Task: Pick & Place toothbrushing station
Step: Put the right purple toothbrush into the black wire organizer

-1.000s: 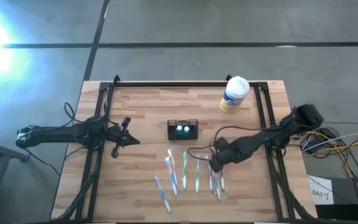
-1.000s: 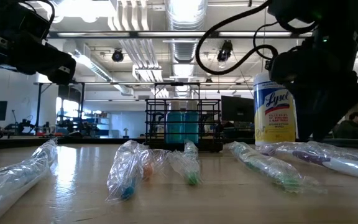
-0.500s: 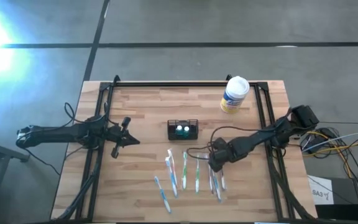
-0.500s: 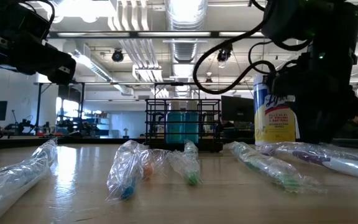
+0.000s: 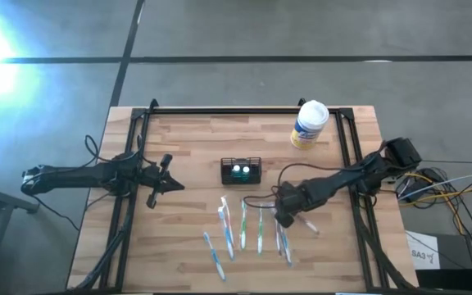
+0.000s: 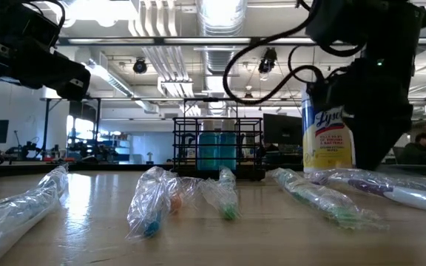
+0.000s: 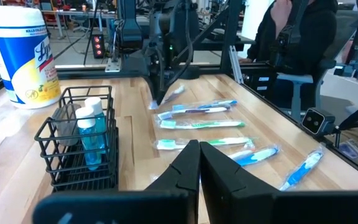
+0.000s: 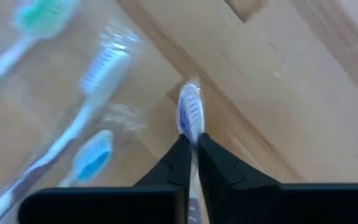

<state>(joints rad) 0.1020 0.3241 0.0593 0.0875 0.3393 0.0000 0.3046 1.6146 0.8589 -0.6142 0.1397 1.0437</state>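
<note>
The toothbrushing station, a black wire-mesh caddy (image 5: 242, 170) holding small blue bottles (image 7: 92, 134), stands mid-table. Several plastic-wrapped toothbrushes (image 5: 242, 225) lie in a row on the near side of it. My right gripper (image 5: 285, 216) points down at the row's right end, shut on a wrapped toothbrush with a blue-and-white head (image 8: 190, 111). My left gripper (image 5: 171, 177) is shut with nothing in it, level above the table's left side, well clear of the caddy. My right gripper pinches the wrapped toothbrush between its two fingers (image 8: 178, 160) just behind the head (image 8: 191, 127), which pokes out past the fingertips. The fingers come steeply from above. The handle (image 5: 308, 228) slants away toward the table's right near corner; whether it is lifted clear I cannot tell.
A white-and-yellow wipes tub (image 5: 308, 124) stands at the far right. Black frame rails (image 5: 352, 164) run along the table's sides and far edge. Bare wood lies between the caddy and my left gripper. A seated person (image 7: 303, 43) shows beyond the table.
My right gripper has shut from wide open and taken hold of the rightmost toothbrush. That brush, which lay in line with the others, now slants out toward the table's right edge.
</note>
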